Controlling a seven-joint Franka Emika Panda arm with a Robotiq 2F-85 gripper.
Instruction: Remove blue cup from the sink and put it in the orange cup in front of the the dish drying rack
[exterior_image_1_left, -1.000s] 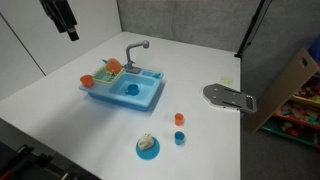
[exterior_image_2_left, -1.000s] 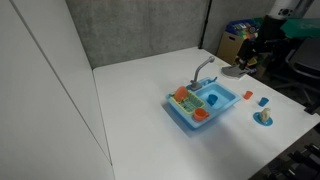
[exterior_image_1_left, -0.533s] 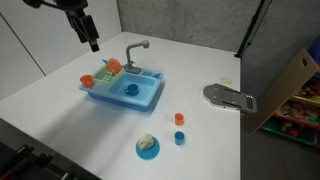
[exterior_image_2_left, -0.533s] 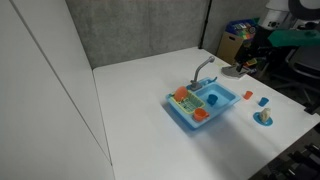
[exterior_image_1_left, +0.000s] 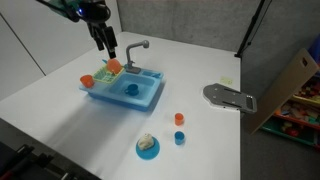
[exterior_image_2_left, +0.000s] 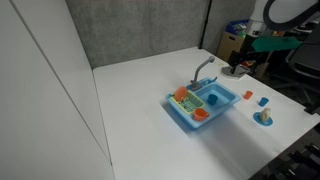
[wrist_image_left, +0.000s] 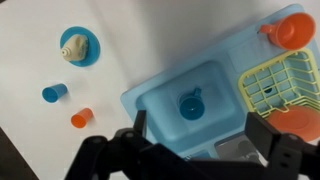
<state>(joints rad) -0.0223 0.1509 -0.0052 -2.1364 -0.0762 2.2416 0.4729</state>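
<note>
The blue cup (wrist_image_left: 190, 104) stands in the basin of the light-blue sink (wrist_image_left: 148, 92); it shows in both exterior views (exterior_image_1_left: 131, 88) (exterior_image_2_left: 213, 99). The orange cup (exterior_image_1_left: 88, 80) (exterior_image_2_left: 200, 115) (wrist_image_left: 287, 30) stands at the sink unit's corner in front of the dish drying rack (exterior_image_1_left: 108, 69) (exterior_image_2_left: 184, 96) (wrist_image_left: 270, 80). My gripper (exterior_image_1_left: 107, 43) (exterior_image_2_left: 238, 66) hangs in the air above the rack and faucet end of the sink (exterior_image_1_left: 150, 100) (exterior_image_2_left: 226, 106). In the wrist view its two fingers (wrist_image_left: 197, 122) are spread wide and empty, with the blue cup between and below them.
A grey faucet (exterior_image_1_left: 134, 50) rises at the sink's back. A tiny orange-red cup (exterior_image_1_left: 179, 118) and tiny blue cup (exterior_image_1_left: 180, 138) stand on the table beside a round blue plate (exterior_image_1_left: 148, 148) with a pale item. A grey flat object (exterior_image_1_left: 230, 97) and a cardboard box (exterior_image_1_left: 290, 85) lie nearby.
My gripper has moved toward the sink and lower, and now hangs above the rack and faucet. The cups have not moved.
</note>
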